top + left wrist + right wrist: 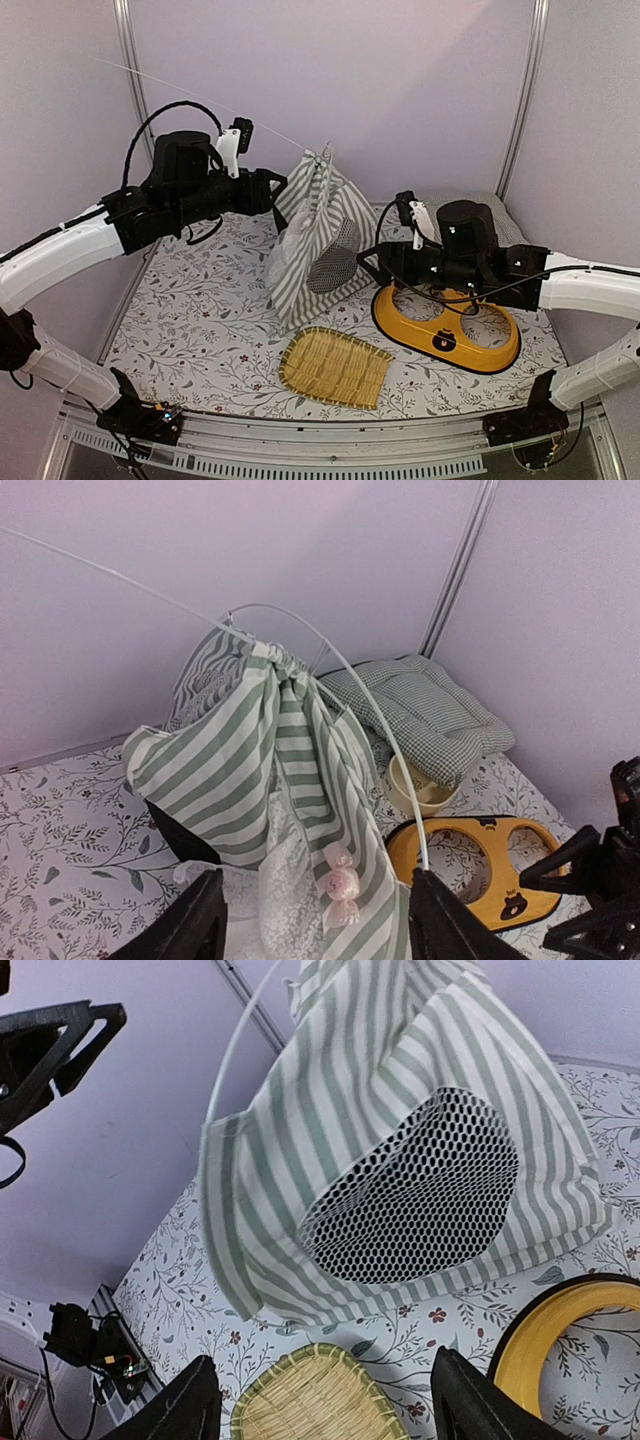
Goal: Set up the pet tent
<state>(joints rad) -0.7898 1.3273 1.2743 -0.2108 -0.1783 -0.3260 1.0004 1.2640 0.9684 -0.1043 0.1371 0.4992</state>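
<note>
The pet tent (318,235), grey-green and white striped, stands half raised in the middle of the table with its fabric bunched at the peak. A thin white pole (200,103) sticks out up-left from the peak. My left gripper (277,193) is open close against the tent's left side. In the left wrist view the gripper (315,920) frames the lace curtain (285,905), and a curved pole (375,720) ends at its right fingertip (430,885). My right gripper (372,262) is open and empty just right of the tent. In the right wrist view this gripper (325,1405) faces the round mesh window (415,1200).
A yellow two-hole feeder (450,325) lies under my right arm. A woven bamboo tray (335,367) lies in front of the tent. A green-white gingham cushion (430,715) and a cream bowl (420,785) sit at the back right corner. Walls close in behind and at both sides.
</note>
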